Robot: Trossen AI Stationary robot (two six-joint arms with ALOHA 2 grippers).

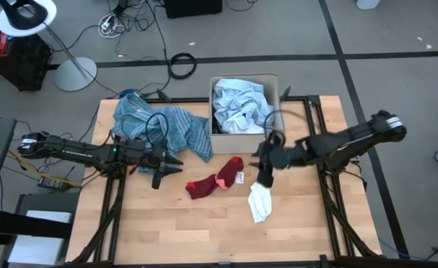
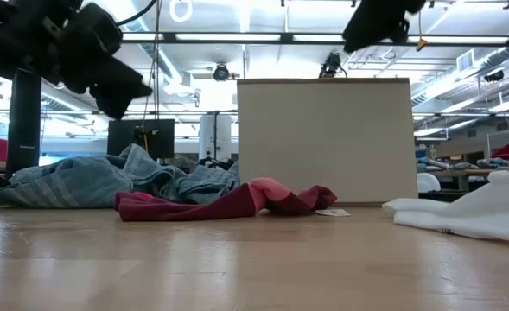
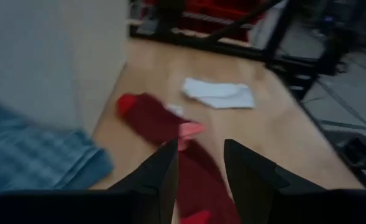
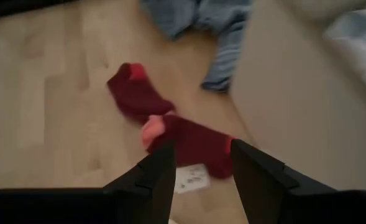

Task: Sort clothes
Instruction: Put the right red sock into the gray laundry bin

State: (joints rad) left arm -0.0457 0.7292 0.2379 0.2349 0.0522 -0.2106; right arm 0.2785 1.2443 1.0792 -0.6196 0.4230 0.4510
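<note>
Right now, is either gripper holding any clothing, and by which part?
Nothing is held. The left gripper and the right gripper both stand open and empty above the red sock.

Grey floor (image 1: 397, 67) with dark seam lines, black cable coil (image 1: 182, 65), white lamp base (image 1: 75, 73) beyond the table's far left corner. Ceiling strip lights (image 2: 237, 37), monitors (image 2: 140, 136) behind.

Scattered clothes (image 1: 161, 128) (some boxed) on table
</note>
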